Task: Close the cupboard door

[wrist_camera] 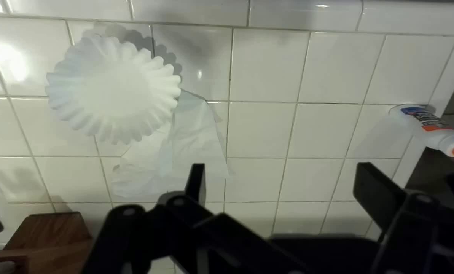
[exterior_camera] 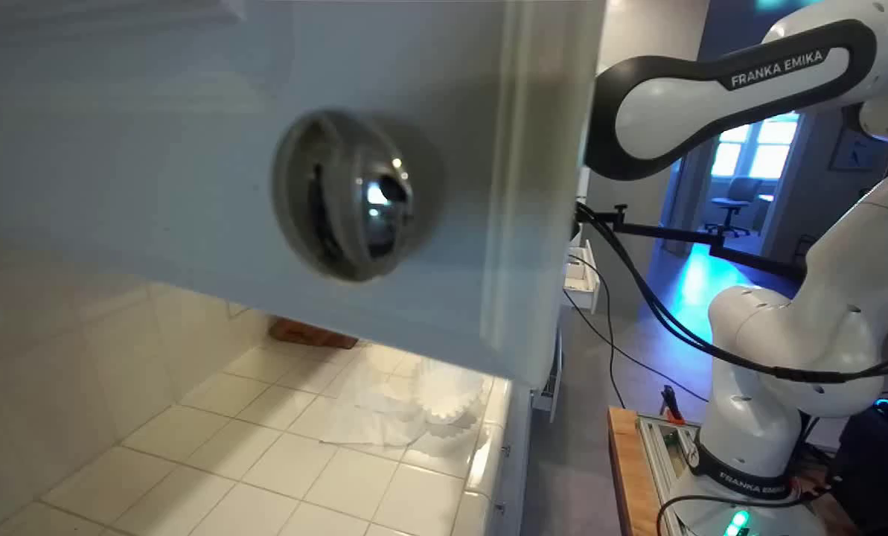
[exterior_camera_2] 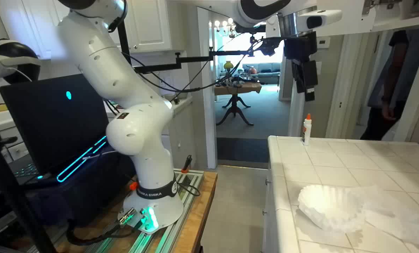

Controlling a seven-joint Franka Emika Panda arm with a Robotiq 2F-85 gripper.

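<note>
The cupboard door (exterior_camera: 190,171) is a large pale grey-white panel filling the upper left of an exterior view, standing open above the tiled counter. Its round chrome knob (exterior_camera: 373,201) faces that camera. In an exterior view, a white panel with a metal hinge, apparently the same door (exterior_camera_2: 351,23), shows at the top right behind the robot's wrist. My gripper (exterior_camera_2: 308,91) points down over the counter in front of it; whether it touches the panel cannot be told. In the wrist view, the gripper (wrist_camera: 285,182) has its fingers wide apart with nothing between them. The door is out of the wrist view.
The white tiled counter (exterior_camera_2: 335,153) lies below the gripper. On it are a fluted white paper liner (wrist_camera: 114,89), a white sheet (wrist_camera: 196,137), a glue bottle (exterior_camera_2: 306,130) near the edge and a brown wooden object (wrist_camera: 50,230). A person (exterior_camera_2: 388,84) stands at the far right.
</note>
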